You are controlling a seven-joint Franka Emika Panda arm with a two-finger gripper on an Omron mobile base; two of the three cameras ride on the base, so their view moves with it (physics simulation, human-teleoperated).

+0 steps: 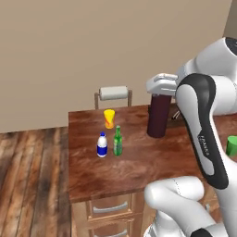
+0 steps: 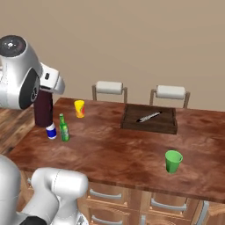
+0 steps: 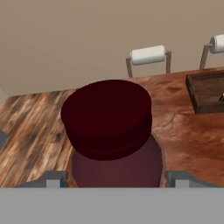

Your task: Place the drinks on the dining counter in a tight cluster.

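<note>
**Maroon bottle at the gripper, short of the drink cluster**

Plain beige wall and wood-plank floor frame a free-standing dining counter (image 1: 92, 171) with a glossy reddish-brown top. Near its far left end stand three drinks close together: a yellow cup (image 1: 109, 118), a white bottle with a blue label (image 1: 102, 145) and a slim green bottle (image 1: 117, 141). The dark maroon bottle (image 1: 158, 115) is held upright in the air above the counter to their right, apart from them.

The gripper (image 3: 113, 177) sits over the maroon bottle, its two finger tips flanking the body at wide spread. The pads are holding it.

To do this step well, the maroon bottle should probably end just beside the green bottle and the cup, kept upright. It is tall, so a low, slow carry seems safest. The green bottle looks easy to topple, so approach should stop short of nudging it.
</note>
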